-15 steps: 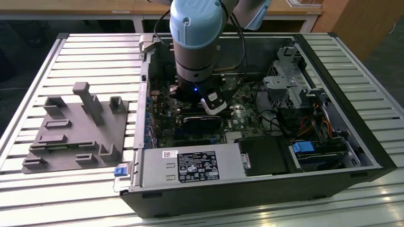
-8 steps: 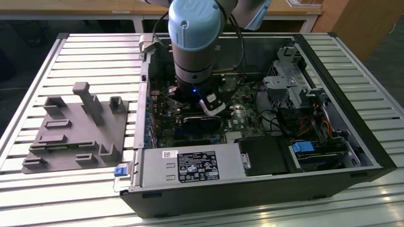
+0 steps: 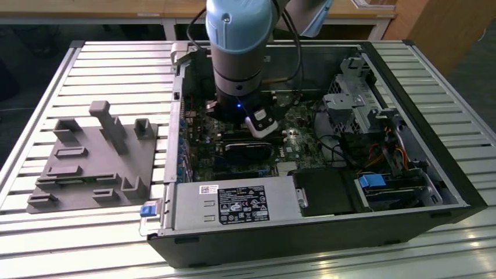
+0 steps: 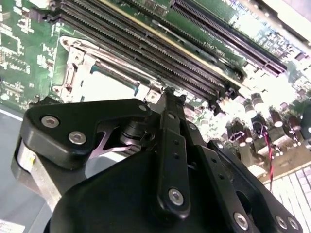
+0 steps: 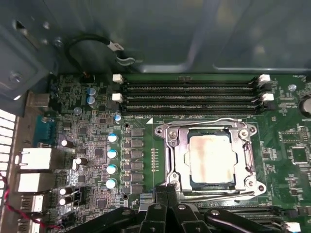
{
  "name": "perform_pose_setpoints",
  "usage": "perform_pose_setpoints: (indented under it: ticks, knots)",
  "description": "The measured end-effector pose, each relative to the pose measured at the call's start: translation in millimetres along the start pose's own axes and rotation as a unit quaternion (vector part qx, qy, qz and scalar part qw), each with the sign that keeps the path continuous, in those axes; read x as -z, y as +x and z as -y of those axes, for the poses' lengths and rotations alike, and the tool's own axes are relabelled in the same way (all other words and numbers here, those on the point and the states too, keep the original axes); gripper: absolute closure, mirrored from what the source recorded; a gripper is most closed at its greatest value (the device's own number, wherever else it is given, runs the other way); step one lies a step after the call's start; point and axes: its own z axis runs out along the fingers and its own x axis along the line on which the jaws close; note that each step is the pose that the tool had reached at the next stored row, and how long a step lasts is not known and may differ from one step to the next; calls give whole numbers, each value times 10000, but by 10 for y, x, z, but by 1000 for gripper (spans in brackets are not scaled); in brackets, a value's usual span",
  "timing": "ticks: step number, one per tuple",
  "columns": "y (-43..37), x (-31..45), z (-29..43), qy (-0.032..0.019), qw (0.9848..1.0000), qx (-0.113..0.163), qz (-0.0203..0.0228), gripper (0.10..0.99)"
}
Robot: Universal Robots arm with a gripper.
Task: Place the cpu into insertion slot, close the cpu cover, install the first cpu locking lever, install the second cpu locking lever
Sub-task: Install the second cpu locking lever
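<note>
The cpu (image 5: pixel 209 160) lies pale and square in the insertion slot (image 5: pixel 253 145) on the green motherboard. The silver cpu cover (image 5: pixel 177 156) lies flat around it, framing its face. Thin wire levers run along two opposite edges of the socket, one (image 5: pixel 218 121) on the far side and one (image 5: pixel 218 195) on the gripper's side. My gripper (image 5: pixel 166 191) is shut with nothing between its fingers, its tips close to a socket corner. In the second wrist view the gripper (image 4: pixel 170 97) points at the board just beside the cpu (image 4: pixel 104 85). In the exterior view my arm (image 3: pixel 236 58) reaches down into the open computer case.
Black memory slots (image 5: pixel 189 94) run along two opposite sides of the socket. In the case are a black heatsink block (image 3: pixel 248 152), a grey power supply box (image 3: pixel 232 203) and a drive cage (image 3: pixel 356 99). A grey fixture plate (image 3: pixel 93 157) lies on the slatted table at the exterior view's left.
</note>
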Motion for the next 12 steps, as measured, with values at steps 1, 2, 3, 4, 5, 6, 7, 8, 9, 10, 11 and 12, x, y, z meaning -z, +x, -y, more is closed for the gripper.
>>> perform_pose_setpoints:
  ticks: [1, 2, 3, 4, 5, 6, 7, 8, 9, 10, 11, 12]
  knots:
    - [-1, 17, -5, -4, 10000, 0, 0, 980]
    - [-1, 34, -10, -9, 10000, 0, 0, 980]
    - [-2, 53, -15, -16, 10000, -1, -1, 980]
    - [-2, 69, -20, -22, 10000, -1, -1, 980]
    - [-3, 83, -24, -26, 10000, -1, -1, 980]
    - [-3, 98, -28, -32, 10000, -1, -1, 980]
    - [-4, 116, -33, -37, 10000, -1, -1, 980]
    - [-4, 129, -37, -41, 10000, -2, -1, 980]
    - [-5, 139, -39, -45, 10000, -2, -1, 980]
    - [-5, 146, -42, -49, 10000, -2, -2, 980]
    - [-5, 149, -42, -56, 10000, -2, -2, 980]
    - [-5, 149, -43, -60, 10000, -2, -1, 980]
